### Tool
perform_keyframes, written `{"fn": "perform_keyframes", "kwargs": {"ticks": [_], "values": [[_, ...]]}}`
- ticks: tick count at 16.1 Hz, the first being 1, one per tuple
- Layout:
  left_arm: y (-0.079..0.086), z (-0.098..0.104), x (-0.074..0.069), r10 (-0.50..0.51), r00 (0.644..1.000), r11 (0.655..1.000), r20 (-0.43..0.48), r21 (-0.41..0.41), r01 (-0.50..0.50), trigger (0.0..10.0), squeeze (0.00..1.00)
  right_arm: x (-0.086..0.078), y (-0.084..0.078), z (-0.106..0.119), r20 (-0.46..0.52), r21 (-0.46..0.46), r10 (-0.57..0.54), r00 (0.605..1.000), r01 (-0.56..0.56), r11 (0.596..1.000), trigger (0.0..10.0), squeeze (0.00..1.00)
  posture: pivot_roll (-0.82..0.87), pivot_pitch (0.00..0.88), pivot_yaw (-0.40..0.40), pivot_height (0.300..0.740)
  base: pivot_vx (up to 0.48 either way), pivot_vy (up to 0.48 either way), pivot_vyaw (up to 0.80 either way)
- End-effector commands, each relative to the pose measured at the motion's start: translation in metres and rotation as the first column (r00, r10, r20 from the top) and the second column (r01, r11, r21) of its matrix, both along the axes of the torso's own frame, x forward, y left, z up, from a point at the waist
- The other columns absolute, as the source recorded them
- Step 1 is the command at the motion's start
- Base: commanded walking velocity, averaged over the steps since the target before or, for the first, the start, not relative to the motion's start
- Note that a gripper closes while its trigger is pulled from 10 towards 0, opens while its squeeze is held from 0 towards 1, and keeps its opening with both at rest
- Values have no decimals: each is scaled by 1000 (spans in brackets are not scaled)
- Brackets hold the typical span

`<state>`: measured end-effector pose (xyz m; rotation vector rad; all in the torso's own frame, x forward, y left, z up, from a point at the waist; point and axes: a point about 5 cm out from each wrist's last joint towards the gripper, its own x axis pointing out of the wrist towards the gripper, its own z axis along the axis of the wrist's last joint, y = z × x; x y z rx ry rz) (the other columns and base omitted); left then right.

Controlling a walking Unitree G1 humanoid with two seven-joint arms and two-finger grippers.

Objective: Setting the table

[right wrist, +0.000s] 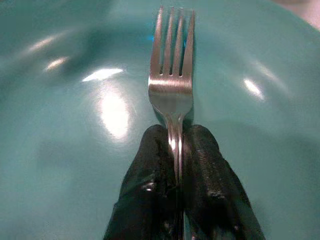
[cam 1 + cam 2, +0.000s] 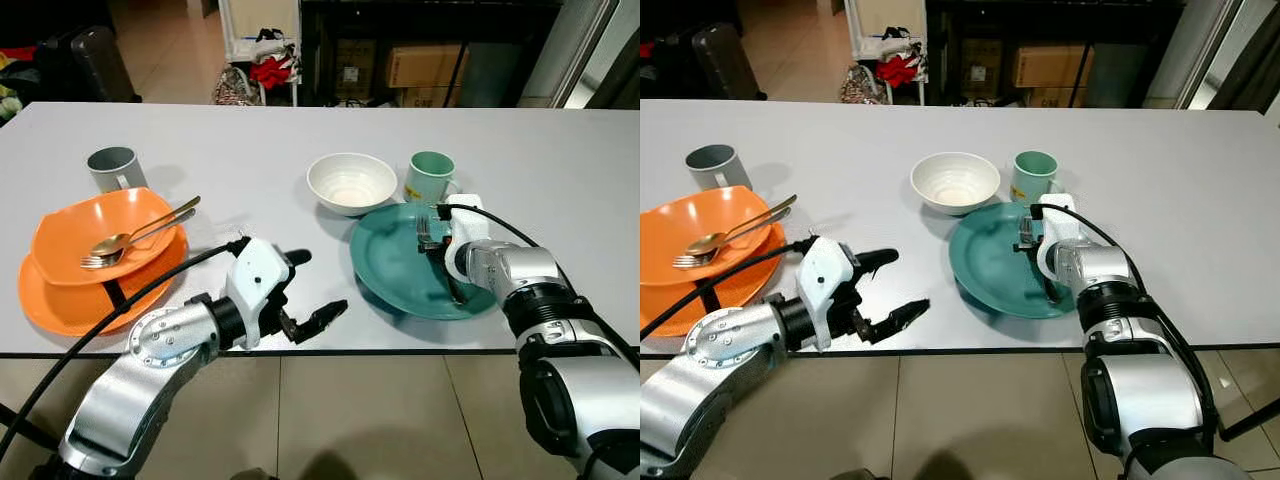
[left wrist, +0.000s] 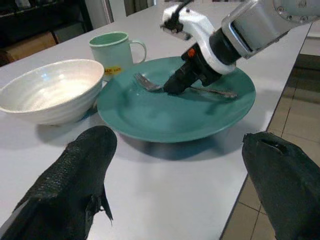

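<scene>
You see a big white table (image 2: 560, 160). On it sit a grey cup (image 2: 112, 167), an orange plate (image 2: 60, 300) with an orange bowl on top, a white bowl (image 2: 351, 183), a green cup (image 2: 430, 176) and a green plate (image 2: 395, 262).

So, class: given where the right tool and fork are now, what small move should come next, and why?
Probably open the right tool and let the fork go. It is shut on the silver fork, whose tines lie low over the teal plate, so releasing should leave it resting there. The left tool hangs open near the table edge.
</scene>
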<state>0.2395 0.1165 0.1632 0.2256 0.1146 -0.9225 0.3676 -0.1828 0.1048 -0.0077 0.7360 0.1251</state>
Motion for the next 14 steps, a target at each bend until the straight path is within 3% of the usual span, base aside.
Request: {"fn": "perform_keyframes", "kwargs": {"ticks": [1,6,10,12,13,14], "values": [[-1,0,2,-5,1000,1000,2,4,5,10000,0,1,0,1,-12,21,-14,1000,14,1000,10000,1000,31,0,4,740,0,0,0],[1,0,7,12,1000,1000,13,0,-12,10000,0,10,6,26,57,-6,9,998,-8,1000,10000,1000,29,0,0,740,0,0,0],[1,1,8,8,1000,1000,13,-12,-7,10000,0,3,3,58,144,-27,-21,989,25,999,10000,1000,26,0,6,740,0,0,0],[2,2,7,5,1000,1000,20,-10,-5,10000,0,-15,4,84,324,-24,-1,946,9,1000,10000,1000,14,0,12,740,0,0,0],[3,4,8,28,999,999,34,-18,-27,10000,0,-27,1,91,439,-74,12,899,23,997,10000,1000,10,0,12,740,0,0,0],[4,4,9,48,998,999,40,-21,-47,10000,0,-35,1,91,466,-89,19,885,26,996,10000,1000,11,0,11,740,0,0,0]]}}
